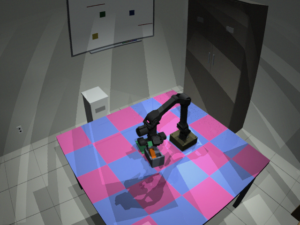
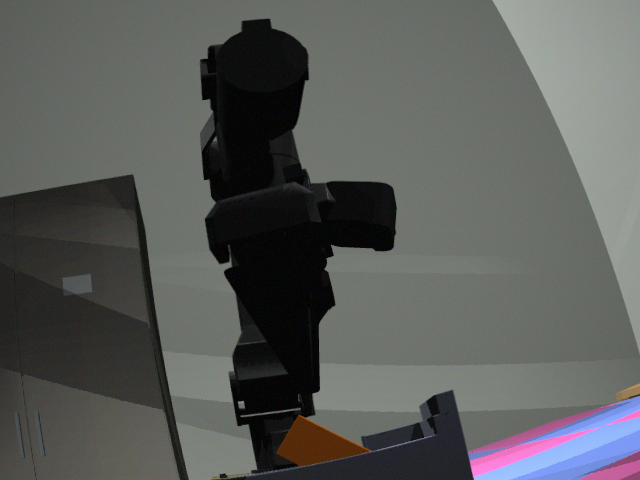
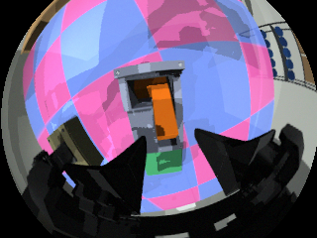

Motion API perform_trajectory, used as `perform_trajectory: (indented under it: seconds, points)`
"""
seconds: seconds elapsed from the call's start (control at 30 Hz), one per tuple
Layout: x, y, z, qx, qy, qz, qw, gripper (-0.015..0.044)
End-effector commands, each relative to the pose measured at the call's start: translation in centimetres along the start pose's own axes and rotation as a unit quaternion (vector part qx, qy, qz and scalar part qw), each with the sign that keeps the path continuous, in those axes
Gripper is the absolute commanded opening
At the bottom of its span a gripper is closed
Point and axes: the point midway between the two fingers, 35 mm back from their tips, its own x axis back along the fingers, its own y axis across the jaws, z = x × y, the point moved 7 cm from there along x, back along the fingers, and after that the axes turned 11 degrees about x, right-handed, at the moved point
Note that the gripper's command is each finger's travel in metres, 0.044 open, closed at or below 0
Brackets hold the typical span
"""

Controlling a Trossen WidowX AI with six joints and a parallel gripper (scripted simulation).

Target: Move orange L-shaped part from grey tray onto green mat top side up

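Below my claw point(image 3: 168, 149), at the middle of the wrist view, sits the grey tray point(image 3: 133, 102) on the pink-and-blue checkered bench point(image 3: 218, 73). My two dark fingers stand well apart and hold nothing; the gap between them frames the near end of the tray and the green mat point(image 3: 161, 163). The orange part point(image 3: 162, 114) lies in the tray's pocket, its long arm running from 12 toward 6 o'clock, with the near end pointing at the mat. The mat lies just beside the tray at its 6 o'clock edge in this view.

From the low outside view, the orange part point(image 2: 315, 443) is tilted, one end raised above the tray's wall point(image 2: 413, 454) and the other sunk in the pocket. My arm rises behind it as a dark shape, and I cannot tell the fingertips apart there.

From the top view, my claw point(image 1: 152, 142) hangs above the mat point(image 1: 141, 145) at the tray's point(image 1: 156, 161) 11 o'clock side, not touching the orange part point(image 1: 152, 153). My base point(image 1: 183, 141) stands at about 2 o'clock of the tray, near it on the bench point(image 1: 121, 145).
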Motion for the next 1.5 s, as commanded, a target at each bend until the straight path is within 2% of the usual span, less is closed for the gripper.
perform_trajectory:
  seconds: [0.0,1.03,1.17,1.47]
  points:
    - [-0.6,-0.1,0.0,0.003,0.001,-0.001,1.000,0.0280]
    - [-5.0,0.0,0.0,0.003,0.001,-0.001,1.000,0.0280]
    - [-4.6,0.0,0.0,0.004,0.000,0.003,1.000,0.0175]
    - [-4.6,0.0,0.0,0.004,0.000,0.003,1.000,0.0115]
